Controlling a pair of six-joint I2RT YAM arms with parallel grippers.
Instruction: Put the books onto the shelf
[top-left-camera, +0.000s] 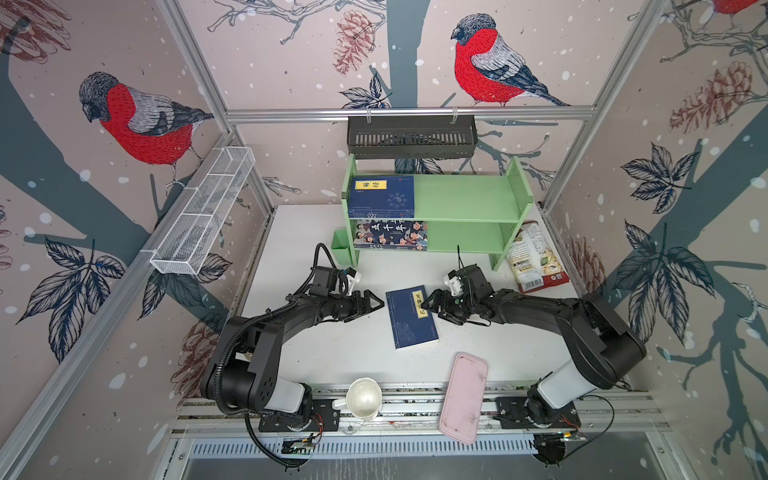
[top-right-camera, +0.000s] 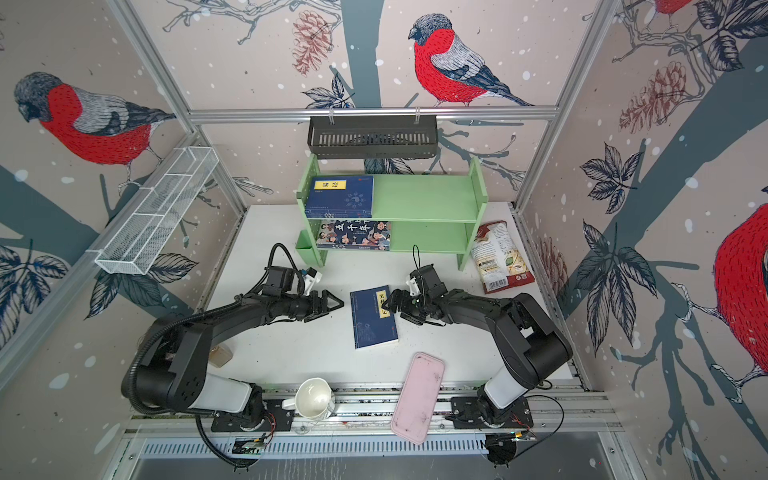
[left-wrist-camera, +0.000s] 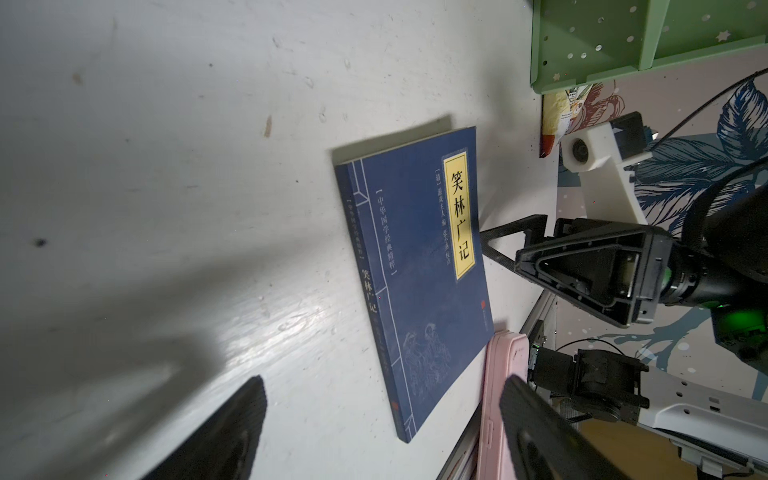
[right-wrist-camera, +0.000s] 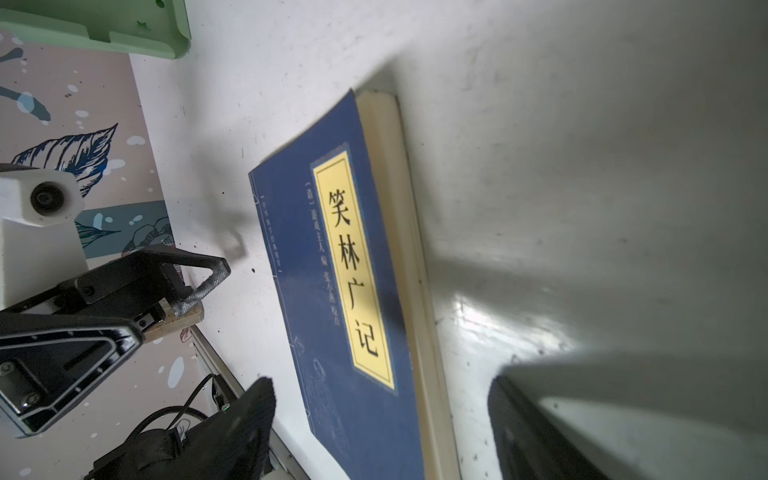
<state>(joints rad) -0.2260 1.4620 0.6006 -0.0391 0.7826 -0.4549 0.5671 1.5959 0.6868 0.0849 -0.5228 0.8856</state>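
A navy-blue book (top-left-camera: 411, 318) with a yellow title label lies flat in the middle of the white table; both top views show it (top-right-camera: 374, 318). My left gripper (top-left-camera: 372, 308) is open just left of it, near its spine (left-wrist-camera: 365, 266). At the page edge (right-wrist-camera: 411, 257) on the opposite side, my right gripper (top-left-camera: 434, 307) is open, its fingers apart on either side of that edge. The light green shelf (top-left-camera: 465, 197) stands at the back. On its upper tier, at the left end, lies a stack of navy books (top-left-camera: 381, 197), and a cartoon-cover book (top-left-camera: 390, 235) on the lower tier.
A pink tray (top-left-camera: 463, 397) and a white mug (top-left-camera: 363, 399) lie at the table's front edge. A snack bag (top-left-camera: 532, 257) leans by the shelf's right side. A black slotted basket (top-left-camera: 411, 135) hangs above the shelf, and a white wire basket (top-left-camera: 203, 210) on the left wall.
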